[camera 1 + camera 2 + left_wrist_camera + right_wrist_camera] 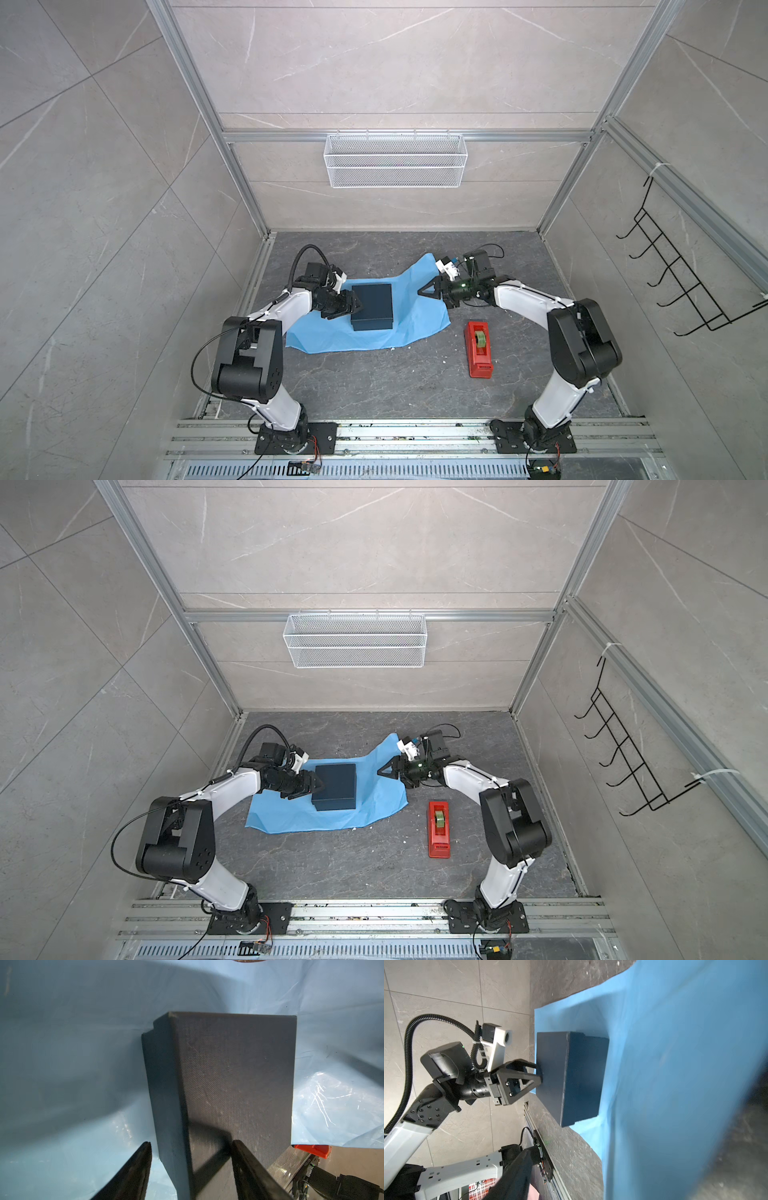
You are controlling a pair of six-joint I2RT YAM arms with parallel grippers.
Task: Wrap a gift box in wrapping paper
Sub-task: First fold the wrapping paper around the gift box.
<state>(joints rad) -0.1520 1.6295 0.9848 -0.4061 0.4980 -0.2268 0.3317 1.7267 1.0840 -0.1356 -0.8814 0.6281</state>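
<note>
The dark navy gift box [372, 305] [336, 785] lies on the light blue wrapping paper [345, 340] [299, 818] in the middle of the table. My left gripper [356, 309] [190, 1144] is open at the box's left end. One finger lies over the box [228, 1074] top, and the other stands clear beside it over the paper [72, 1053]. My right gripper [420, 291] [380, 771] hovers open over the paper's raised right part. In the right wrist view the paper [675, 1064] rises close in front. It hides one finger, and the other finger [517, 1169] stands apart from the paper.
A red tape dispenser [480, 349] [439, 829] lies on the table right of the paper. A white wire basket [395, 160] hangs on the back wall, and a black hook rack [681, 270] on the right wall. Aluminium rails run along the front edge.
</note>
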